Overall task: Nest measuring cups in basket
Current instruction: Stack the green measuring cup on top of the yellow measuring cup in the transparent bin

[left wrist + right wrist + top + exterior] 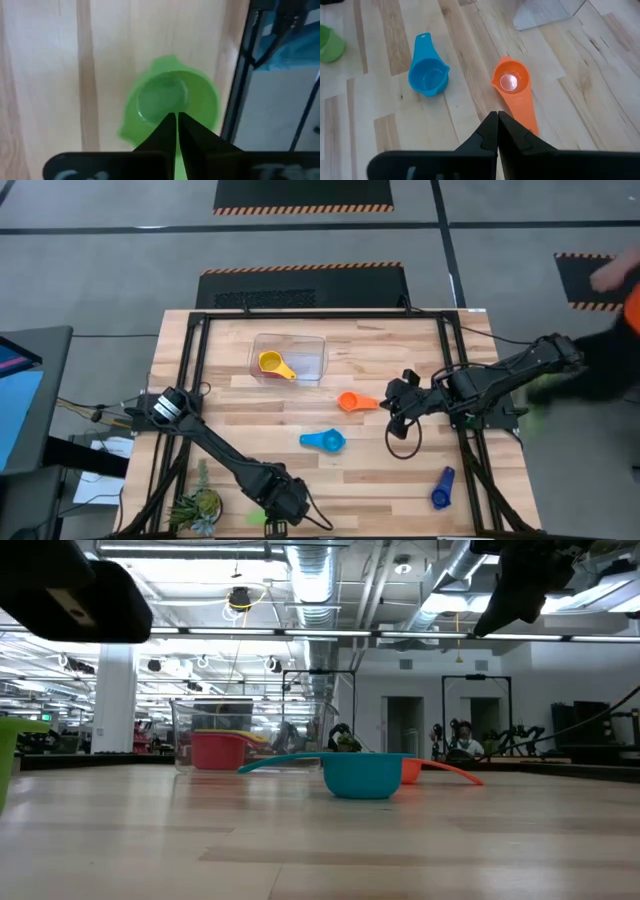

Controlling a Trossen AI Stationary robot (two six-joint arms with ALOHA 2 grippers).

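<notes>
Left gripper [176, 131], fingers pressed together with nothing between them, hung directly over the green cup [172, 107] at the near table edge. Right gripper [497, 131], likewise closed and empty, hovered just short of the orange cup [512, 86]; the light blue cup [427, 75] lay beside it, farther toward the left arm. The basket [290, 340], beyond both grippers, held the yellow cup [274, 364]. A dark blue cup [441, 490] lay apart, near the right gripper's side.

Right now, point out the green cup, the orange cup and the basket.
green cup [170, 97], left wrist view, inside of the bowl.
orange cup [510, 81], right wrist view, floor of the bowl.
basket [312, 365], high view, bare clear floor.
</notes>
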